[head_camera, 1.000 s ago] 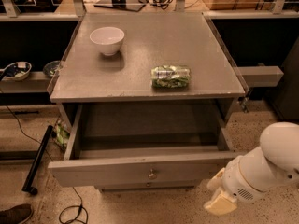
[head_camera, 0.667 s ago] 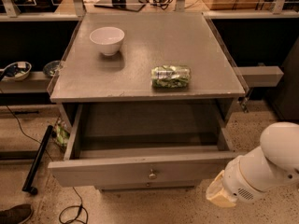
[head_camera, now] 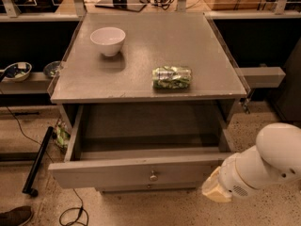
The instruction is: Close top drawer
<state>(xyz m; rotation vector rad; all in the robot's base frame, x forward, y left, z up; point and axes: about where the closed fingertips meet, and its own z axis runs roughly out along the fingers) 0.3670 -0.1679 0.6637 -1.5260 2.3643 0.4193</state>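
Observation:
The top drawer [head_camera: 117, 172] of the grey cabinet is pulled far out toward me, its inside empty. Its long flat grey front has one small round metal knob [head_camera: 153, 176] at the centre. My gripper [head_camera: 214, 190] is a cream-coloured end on a white arm at the lower right. It sits just off the right end of the drawer front, at about the height of the front panel. Its closed fingers show.
On the cabinet top [head_camera: 188, 41] stand a white bowl [head_camera: 108, 40] at the back left and a green packet [head_camera: 172, 77] near the front right. A shelf with bowls [head_camera: 16, 71] is to the left. A black pole [head_camera: 40, 159] and a cable lie on the floor at left.
My gripper has moved a little closer to the right end of the drawer front. The drawer has not moved.

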